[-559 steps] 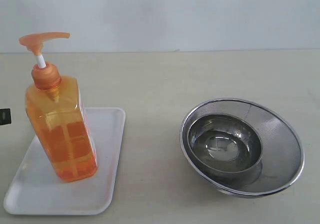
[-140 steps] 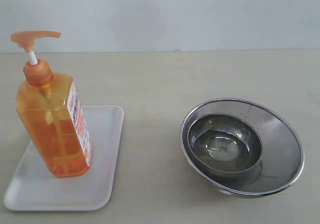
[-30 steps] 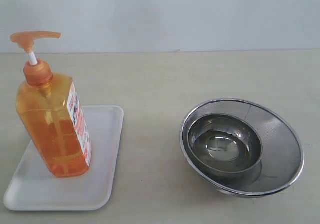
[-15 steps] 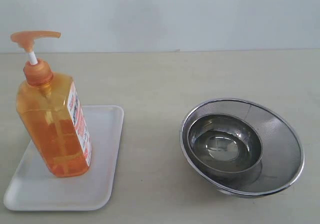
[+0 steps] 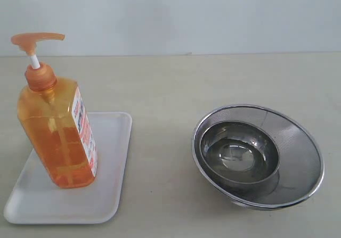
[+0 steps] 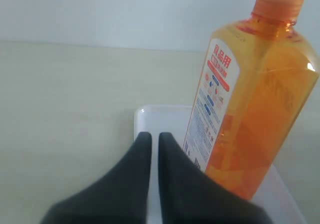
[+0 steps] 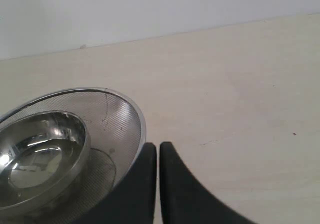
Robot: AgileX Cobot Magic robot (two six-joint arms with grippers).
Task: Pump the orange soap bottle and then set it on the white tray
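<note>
The orange soap bottle stands upright on the white tray at the left of the exterior view, pump head raised, white label facing right. Neither gripper shows in that view. In the left wrist view the bottle rises beside my left gripper, whose dark fingers are shut with nothing between them, close to the bottle's label side over the tray. My right gripper is shut and empty, next to the rim of the mesh bowl.
A round steel mesh bowl with a smaller steel bowl inside sits on the beige table at the right. Bare tabletop lies between the tray and the bowl. A pale wall closes the back.
Nothing has visibly changed over the last second. Since 18.6 s ago the bottle has shifted left on the tray and turned its label to the right.
</note>
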